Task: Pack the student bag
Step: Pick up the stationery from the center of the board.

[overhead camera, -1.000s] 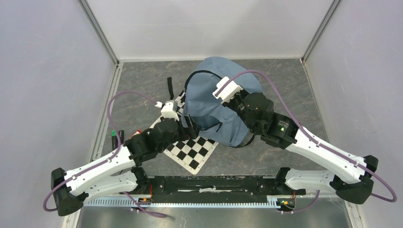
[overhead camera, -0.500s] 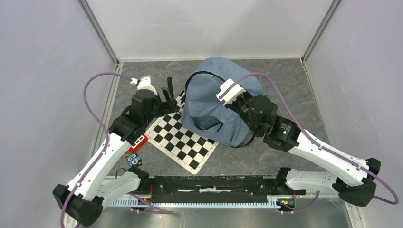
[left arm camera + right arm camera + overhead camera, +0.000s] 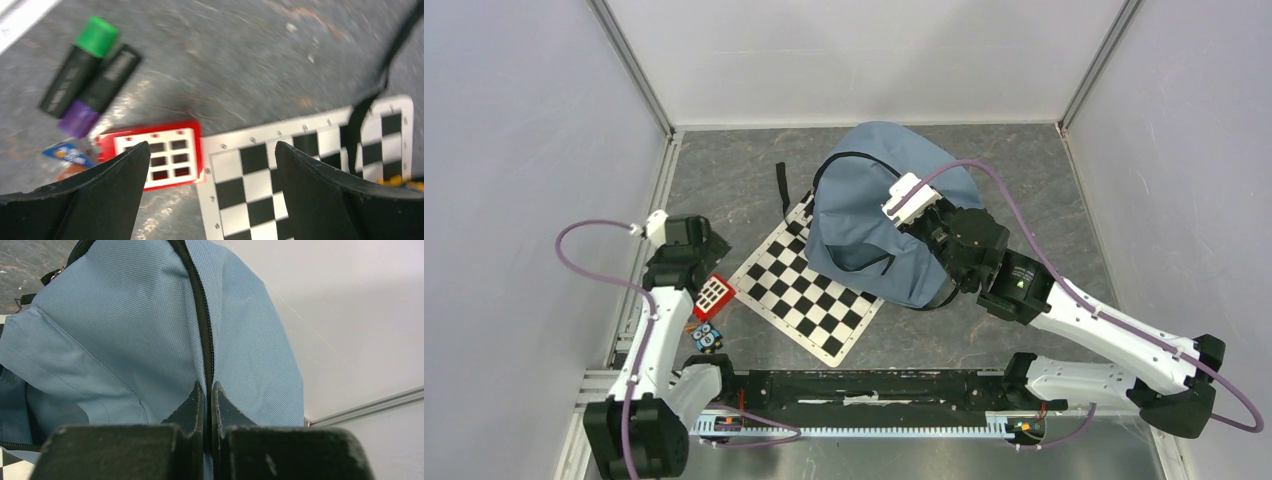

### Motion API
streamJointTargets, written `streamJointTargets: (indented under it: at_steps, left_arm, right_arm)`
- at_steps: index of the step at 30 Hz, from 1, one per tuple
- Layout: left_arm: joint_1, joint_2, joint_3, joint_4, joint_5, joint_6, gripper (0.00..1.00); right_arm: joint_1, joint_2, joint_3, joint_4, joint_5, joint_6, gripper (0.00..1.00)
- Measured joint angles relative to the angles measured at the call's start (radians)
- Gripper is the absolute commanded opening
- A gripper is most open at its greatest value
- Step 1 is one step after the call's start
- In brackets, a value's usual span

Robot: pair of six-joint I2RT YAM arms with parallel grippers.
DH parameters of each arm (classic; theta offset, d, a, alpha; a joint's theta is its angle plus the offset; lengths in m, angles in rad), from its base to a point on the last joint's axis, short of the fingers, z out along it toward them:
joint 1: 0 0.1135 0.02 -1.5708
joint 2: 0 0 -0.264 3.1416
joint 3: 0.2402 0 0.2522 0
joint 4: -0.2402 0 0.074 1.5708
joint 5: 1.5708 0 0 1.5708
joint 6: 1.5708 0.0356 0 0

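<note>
Grey marbled table (image 3: 1024,170), packing underway.
Over the red case (image 3: 167,150) the left gripper (image 3: 212,150) hangs spread wide; the student bag (image 3: 874,215) sits centre-far, its zip edge pinched by the right gripper (image 3: 205,390), which may slip off soft fabric.

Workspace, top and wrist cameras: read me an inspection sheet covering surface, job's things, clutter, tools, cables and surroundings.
Surface: grey mottled table.
Job's things: student bag lies at centre back, overlapping the chessboard mat.
Clutter: red box, two markers, small card and black strap, all left of the bag.
Tools: left tool open above the red box; right tool shut on the student bag's black zip.
Cables: a purple cable on each arm; the right one arcs over the bag.
Surroundings: white walls, metal frame posts.
</note>
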Motion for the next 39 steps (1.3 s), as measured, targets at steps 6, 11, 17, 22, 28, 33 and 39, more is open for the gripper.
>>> streamJointTargets:
  at_steps: [6,11,17,22,28,33,39]
  left_arm:
    - [0.224,-0.078,-0.060,-0.032,-0.054,-0.094,1.00]
    - [0.303,-0.142,-0.137,-0.093,-0.076,-0.202,1.00]
    - [0.314,-0.287,-0.224,-0.169,-0.086,-0.314,1.00]
    - [0.320,-0.253,-0.231,-0.181,-0.126,-0.328,0.99]
    - [0.334,-0.220,-0.251,-0.205,-0.167,-0.350,0.92]
    - [0.362,-0.199,-0.268,-0.199,-0.180,-0.354,0.81]
    - [0.397,-0.154,-0.308,-0.160,-0.153,-0.355,0.65]
  right_arm:
    - [0.000,0.000,-0.005,0.006,-0.001,-0.005,0.00]
    - [0.000,0.001,-0.005,0.006,-0.004,-0.008,0.00]
    - [0.000,0.003,-0.005,0.006,-0.004,-0.011,0.00]
    - [0.000,0.003,-0.005,0.006,-0.004,-0.011,0.00]
    - [0.000,0.011,-0.005,0.006,-0.003,-0.011,0.00]
    - [0.000,0.024,-0.005,0.006,-0.002,-0.011,0.00]
    - [0.000,0.037,-0.005,0.006,0.001,-0.011,0.00]
